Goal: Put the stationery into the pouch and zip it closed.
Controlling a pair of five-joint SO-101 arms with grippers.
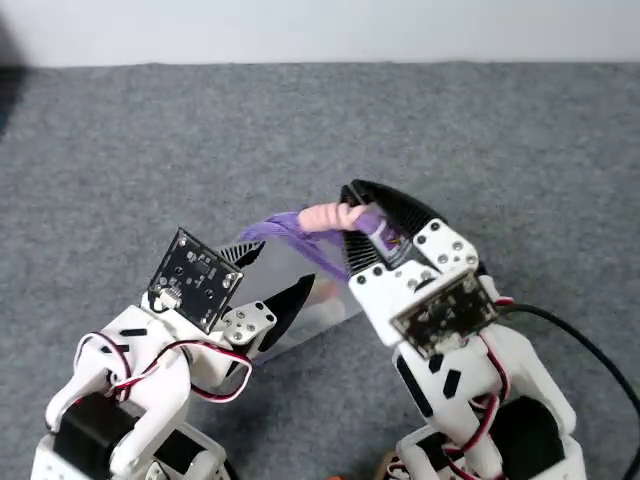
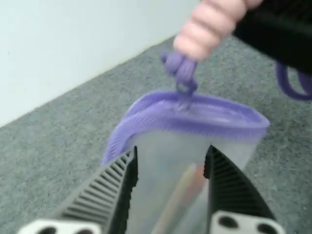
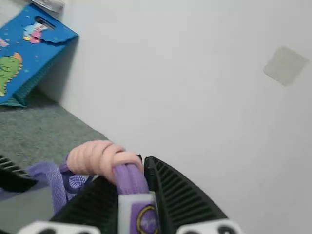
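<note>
A: Nearest us is the left gripper. Its two ribbed jaws are part open around the clear body of the pouch, one on each side. We read that as getting ready to anchor it, so the pouch can't slide when the zip gets pulled.

B: Agreed. Where do we log the pouch in the high view?

A: Centre of the frame, between the two arms, with the left arm lower left and the right arm lower right. It's resting on the grey carpet or lifted just off it, we can't tell which.

B: And the right gripper?

A: Pinched tight on the purple cord, right beside the pink pull tag. The cord runs to the zip slider on the purple band. We judge it's held there to drag the slider along. We can't tell how far the zip is closed.

B: Counts?

A: Two arms and two grippers, only the right one gripping. One pouch, one slider, one cord, one pink tag. For stationery we see one reddish item through the clear wall, blurred, maybe a pen. Whether there's more inside, we can't tell.

B: Extras?

A: One blue bag far off against the wall.
</note>
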